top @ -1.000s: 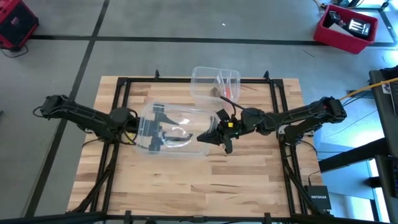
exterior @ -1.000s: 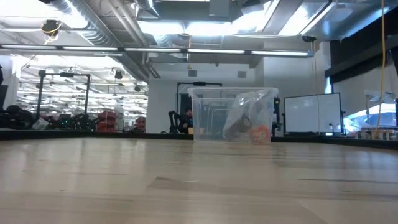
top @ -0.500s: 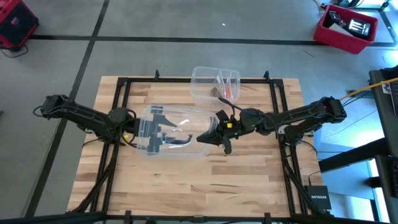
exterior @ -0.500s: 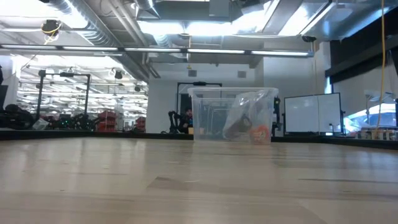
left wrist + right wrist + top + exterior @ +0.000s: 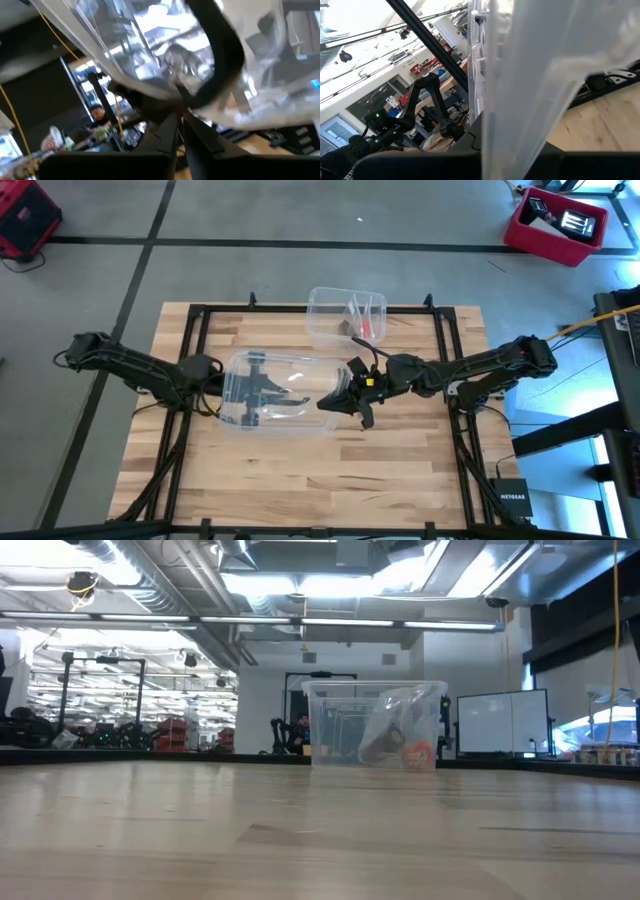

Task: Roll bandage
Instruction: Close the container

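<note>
A clear, stiff plastic cover (image 5: 280,375) with rounded corners hangs in the air over the table's middle, between my two grippers. My left gripper (image 5: 296,394) shows through it from the table's left, fingers together. My right gripper (image 5: 326,402) is shut on its right end. The bandage does not show plainly in any view. A dark curved band (image 5: 225,55) shows through the plastic in the left wrist view; what it is, I cannot tell. The low view shows neither gripper. My left gripper has its fingers (image 5: 200,137) shut on nothing beneath the clear plastic (image 5: 165,75), coming from the table's left and slanting a little upward. My right gripper pinches the cover's right edge (image 5: 515,120) between its two fingers, coming level from the table's right. The cover is lifted clear of the table.
A clear plastic box (image 5: 346,315) stands at the table's far edge; in it lies a small clear bag (image 5: 400,730) with dark and orange contents. Bare wood lies along the near side of the table (image 5: 300,480). Black frame rails (image 5: 190,330) run along the table's edges.
My left gripper's fingers, wide apart a second ago, have come together beneath the clear cover. Both arms have kept their places, and the cover stays lifted between them.
</note>
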`<state>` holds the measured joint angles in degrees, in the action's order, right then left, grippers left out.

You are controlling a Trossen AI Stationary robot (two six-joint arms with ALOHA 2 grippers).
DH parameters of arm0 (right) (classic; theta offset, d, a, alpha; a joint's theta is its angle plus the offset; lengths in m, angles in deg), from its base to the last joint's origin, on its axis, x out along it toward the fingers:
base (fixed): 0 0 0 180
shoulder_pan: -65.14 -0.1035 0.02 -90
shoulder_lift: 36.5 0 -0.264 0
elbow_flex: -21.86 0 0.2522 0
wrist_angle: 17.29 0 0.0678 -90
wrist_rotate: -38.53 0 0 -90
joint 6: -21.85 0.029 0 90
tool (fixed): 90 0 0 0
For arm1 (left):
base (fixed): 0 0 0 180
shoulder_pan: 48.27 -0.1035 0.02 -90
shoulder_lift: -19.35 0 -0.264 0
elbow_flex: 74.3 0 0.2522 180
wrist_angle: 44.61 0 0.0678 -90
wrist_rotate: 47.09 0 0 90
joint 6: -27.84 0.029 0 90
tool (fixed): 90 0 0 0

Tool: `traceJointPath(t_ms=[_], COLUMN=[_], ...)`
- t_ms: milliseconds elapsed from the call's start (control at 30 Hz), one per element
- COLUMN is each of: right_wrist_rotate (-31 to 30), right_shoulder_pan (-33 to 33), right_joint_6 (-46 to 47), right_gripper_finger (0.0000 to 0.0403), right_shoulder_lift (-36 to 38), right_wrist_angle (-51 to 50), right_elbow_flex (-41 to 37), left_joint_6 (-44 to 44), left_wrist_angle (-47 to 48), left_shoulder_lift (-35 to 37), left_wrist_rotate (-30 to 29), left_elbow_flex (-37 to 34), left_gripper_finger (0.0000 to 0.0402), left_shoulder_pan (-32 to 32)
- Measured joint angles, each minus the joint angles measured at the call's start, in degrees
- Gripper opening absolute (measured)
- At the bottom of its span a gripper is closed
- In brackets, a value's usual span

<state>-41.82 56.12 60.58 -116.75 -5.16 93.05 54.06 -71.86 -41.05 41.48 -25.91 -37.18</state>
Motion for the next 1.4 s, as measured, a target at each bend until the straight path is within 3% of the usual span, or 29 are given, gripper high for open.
traceJointPath(t_ms=[200, 433, 700, 933, 1300, 1400], right_wrist_rotate=[0.0, 0.0, -1.0, -1.7, -1.4, -1.1], right_shoulder_pan=[0.0, 0.0, 0.0, 0.0, 0.0, -0.1], right_joint_6=[-0.2, -1.6, -3.2, -4.6, -4.7, -4.8], right_gripper_finger=[0.0025, 0.0025, 0.0026, 0.0026, 0.0026, 0.0026], right_shoulder_lift=[0.0, 0.0, 0.0, 0.0, 0.1, 0.1], right_wrist_angle=[0.9, 0.4, -0.9, -0.6, -1.0, -2.5], right_elbow_flex=[0.0, 0.0, 0.0, 0.0, 0.0, 0.0], left_joint_6=[-3.1, -6.1, -9.6, -8.3, -10.1, -11.8], left_wrist_angle=[4.0, 0.2, -1.9, -1.9, -1.9, -2.1], left_shoulder_lift=[0.0, 0.0, 0.0, 0.0, 0.0, 0.0], left_wrist_rotate=[-0.1, 0.1, 5.8, 5.2, -7.7, -8.7], left_elbow_flex=[0.0, 0.0, 0.0, 0.0, 0.0, 0.0], left_gripper_finger=[0.0055, 0.0122, 0.0191, 0.0199, 0.0190, 0.0189], left_shoulder_pan=[0.0, 0.1, 0.5, 0.9, 0.9, 0.8])
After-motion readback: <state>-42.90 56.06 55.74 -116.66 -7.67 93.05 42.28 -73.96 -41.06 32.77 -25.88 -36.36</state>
